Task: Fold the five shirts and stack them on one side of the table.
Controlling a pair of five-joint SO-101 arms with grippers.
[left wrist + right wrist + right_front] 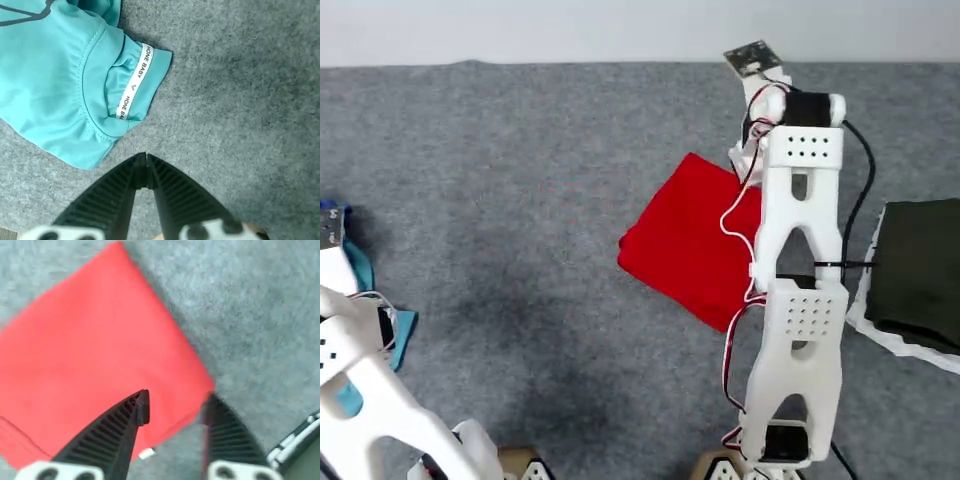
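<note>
A folded red shirt (685,250) lies on the grey table near the middle. My right gripper (177,399) hovers open over one edge of this red shirt (90,355), with nothing between its fingers. The right arm (800,300) stretches across the shirt's right side in the high view. A teal shirt (55,85) lies crumpled at the table's left edge (402,335), its collar and label turned up. Just short of that collar, my left gripper (146,158) is shut and empty.
At the right edge a dark green folded shirt (920,270) rests on a white one (880,335). The grey felt table (520,200) lies bare between the left arm and the red shirt. The left arm (360,400) occupies the near left corner.
</note>
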